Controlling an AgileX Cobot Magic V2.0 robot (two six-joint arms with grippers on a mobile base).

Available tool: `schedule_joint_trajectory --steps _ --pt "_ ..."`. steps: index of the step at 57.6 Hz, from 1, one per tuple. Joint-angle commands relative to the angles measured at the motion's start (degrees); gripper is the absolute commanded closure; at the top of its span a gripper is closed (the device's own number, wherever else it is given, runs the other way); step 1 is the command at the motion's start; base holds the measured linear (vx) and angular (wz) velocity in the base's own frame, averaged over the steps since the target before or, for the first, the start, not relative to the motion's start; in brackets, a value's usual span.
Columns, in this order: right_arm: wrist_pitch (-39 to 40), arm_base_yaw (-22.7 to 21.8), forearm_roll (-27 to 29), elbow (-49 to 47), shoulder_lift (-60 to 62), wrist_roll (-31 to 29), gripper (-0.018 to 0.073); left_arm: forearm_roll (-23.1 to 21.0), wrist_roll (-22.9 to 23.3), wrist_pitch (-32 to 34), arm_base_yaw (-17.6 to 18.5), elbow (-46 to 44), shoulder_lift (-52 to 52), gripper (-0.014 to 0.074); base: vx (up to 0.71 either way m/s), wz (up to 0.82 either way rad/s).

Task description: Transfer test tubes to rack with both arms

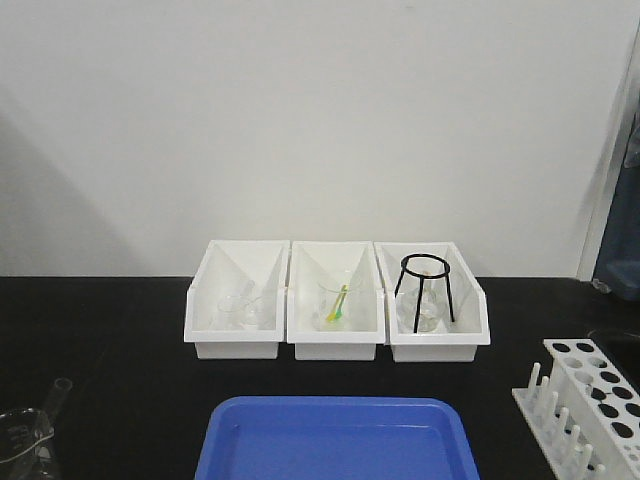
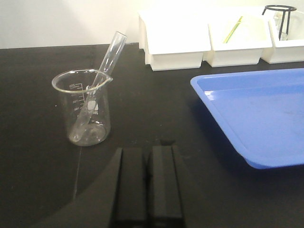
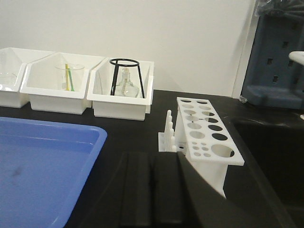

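Observation:
A clear test tube (image 2: 102, 76) leans in a wide clear beaker (image 2: 85, 109) on the black table; its rim shows at the lower left of the front view (image 1: 60, 392). My left gripper (image 2: 147, 154) is shut and empty, low on the table just right of and nearer than the beaker. The white rack (image 3: 206, 137) with round holes and pegs stands at the right, also in the front view (image 1: 590, 400). My right gripper (image 3: 151, 159) is shut and empty, just left of the rack. Neither arm shows in the front view.
A blue tray (image 1: 335, 440) lies front centre. Three white bins (image 1: 335, 300) stand at the back, holding glassware, a cup with green and yellow sticks, and a black tripod stand (image 1: 425, 285). A dark sink edge (image 3: 275, 142) lies right of the rack.

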State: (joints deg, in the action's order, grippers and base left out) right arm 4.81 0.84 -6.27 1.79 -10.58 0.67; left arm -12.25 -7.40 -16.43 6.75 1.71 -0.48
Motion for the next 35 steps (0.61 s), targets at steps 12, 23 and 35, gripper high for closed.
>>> schedule_joint_trajectory --steps 12,23,35 --pt "4.72 -0.4 -0.52 0.59 -0.59 -0.35 0.0567 -0.36 0.0 4.66 -0.16 1.54 -0.52 0.0617 0.07 -0.02" --pt "4.77 0.12 -0.52 0.59 -0.47 -0.35 0.0567 -0.36 0.0 4.66 -0.16 1.54 -0.52 0.0617 0.01 0.0" --pt "4.77 1.42 -0.52 0.59 -0.37 -0.35 0.0567 -0.4 0.0 4.66 -0.16 1.54 -0.57 0.0617 0.0 0.0"
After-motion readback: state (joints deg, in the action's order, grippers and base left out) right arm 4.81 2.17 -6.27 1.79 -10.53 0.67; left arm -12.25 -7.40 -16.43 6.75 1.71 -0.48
